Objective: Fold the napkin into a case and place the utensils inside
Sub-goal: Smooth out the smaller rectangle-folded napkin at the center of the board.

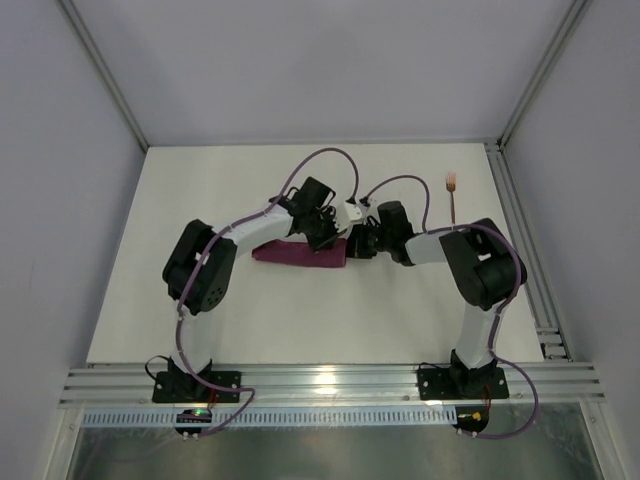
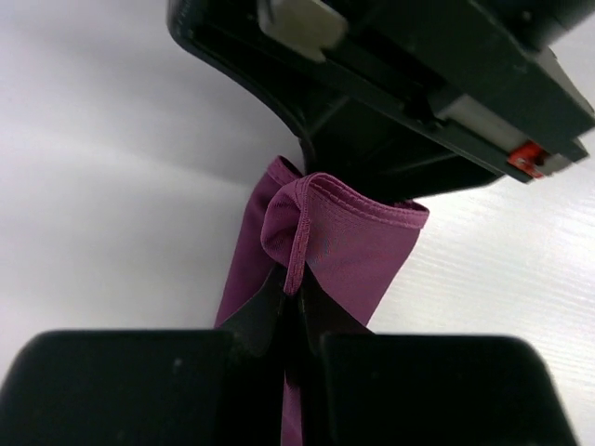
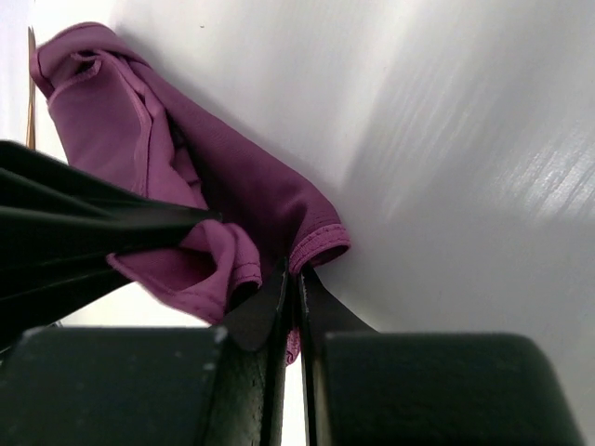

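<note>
In the top view, the napkin [image 1: 298, 253] is seen lying as a narrow folded maroon-purple strip near the middle of the white bench [image 1: 200, 200]. Its right end is covered by the two arms, which meet above it. The left end effector [image 1: 330, 240] and the right end effector [image 1: 353, 246] are brought close together at that end of the cloth. A copper-coloured fork [image 1: 452, 192] is left alone on the bench, well apart from the napkin, near the far right edge, its tines pointed away from the arm bases.

In the left wrist view, the left end effector [image 2: 296, 321] is shown pressed together on a hemmed fold of the napkin [image 2: 353, 246], which is lifted into a raised, bunched ridge. The black body of the right arm is seen just above the cloth.

In the right wrist view, the right end effector [image 3: 296, 299] is shown pinched shut on a hemmed edge of the napkin [image 3: 232, 186], which is crumpled against the bench. Dark parts of the left arm are seen at the left, touching the cloth.
</note>
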Controlling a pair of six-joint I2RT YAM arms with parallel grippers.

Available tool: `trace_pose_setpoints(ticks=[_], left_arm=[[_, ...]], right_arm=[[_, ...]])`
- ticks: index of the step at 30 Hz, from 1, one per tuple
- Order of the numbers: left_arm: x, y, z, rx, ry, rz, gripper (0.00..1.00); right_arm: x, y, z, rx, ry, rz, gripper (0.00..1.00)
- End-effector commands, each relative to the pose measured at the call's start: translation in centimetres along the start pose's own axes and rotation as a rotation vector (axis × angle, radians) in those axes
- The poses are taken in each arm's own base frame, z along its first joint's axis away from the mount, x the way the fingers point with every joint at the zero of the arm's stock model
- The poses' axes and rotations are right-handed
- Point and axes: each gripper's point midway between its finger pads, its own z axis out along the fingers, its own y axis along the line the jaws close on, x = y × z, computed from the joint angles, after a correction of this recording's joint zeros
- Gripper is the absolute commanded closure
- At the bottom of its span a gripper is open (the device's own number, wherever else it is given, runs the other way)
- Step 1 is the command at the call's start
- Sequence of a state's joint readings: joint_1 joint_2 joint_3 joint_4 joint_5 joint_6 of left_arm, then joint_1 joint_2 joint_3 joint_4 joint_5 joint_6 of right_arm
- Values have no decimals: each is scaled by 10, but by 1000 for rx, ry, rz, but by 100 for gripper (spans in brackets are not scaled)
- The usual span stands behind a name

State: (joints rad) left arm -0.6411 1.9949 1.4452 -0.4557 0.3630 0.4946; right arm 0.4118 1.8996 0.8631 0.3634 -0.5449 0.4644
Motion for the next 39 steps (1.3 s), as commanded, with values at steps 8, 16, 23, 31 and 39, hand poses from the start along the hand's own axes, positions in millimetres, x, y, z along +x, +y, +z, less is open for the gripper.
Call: trace_pose_setpoints(ticks=[8,16,23,31,39], left_arm=[[18,6,22,14,68,-26,100],[23,6,29,17,78,-45,99],[23,1,27,36,70,-44,86],[21,1,27,34,61,-51,79],[20,-4,24,43,44,-57,76]], right_arm=[[-5,7,-16,48,-13,-40,80],[-13,4,-40,159,-24,-70,73],[-14,-1,-53,207,-42,-85,57],[-28,14,-57,98,-158,-34,49],[-22,4,-54,106,-204,27,49]])
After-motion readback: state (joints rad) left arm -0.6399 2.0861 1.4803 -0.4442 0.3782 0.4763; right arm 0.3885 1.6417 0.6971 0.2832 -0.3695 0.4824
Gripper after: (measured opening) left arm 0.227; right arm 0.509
